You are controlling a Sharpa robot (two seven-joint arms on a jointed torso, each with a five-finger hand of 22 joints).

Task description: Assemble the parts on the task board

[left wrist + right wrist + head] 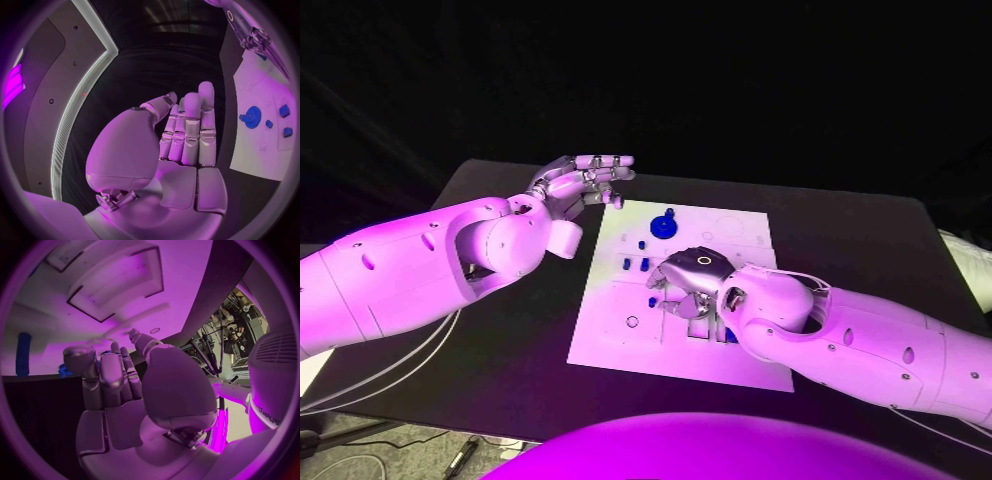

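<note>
Moving well above the middle of the task board (733, 228), the right hand (687, 285) hangs with its fingers curled downward toward the white plate. Whether they pinch a part cannot be told: in the right wrist view the fingers (112, 377) lie close together and a small blue piece (64, 371) shows just past the fingertips, but contact is hidden. The left hand (581, 180) is released, held off the board's far left corner above the bench (488, 190), fingers extended side by side with nothing in them, as the left wrist view confirms (187, 130).

Parts on the board: a round blue part (664, 226) near the far edge, with a knob-like top; small blue pieces (633, 264) along the left side, near the right hand's fingertips.

Judgement: step in hand is seating or picking a small part under the right hand. To do it well, keep the wrist steady, lower straight down so the piece stays square to its recess, and press lightly. Risk: the plate may slide; the free left hand could brace its edge.
</note>
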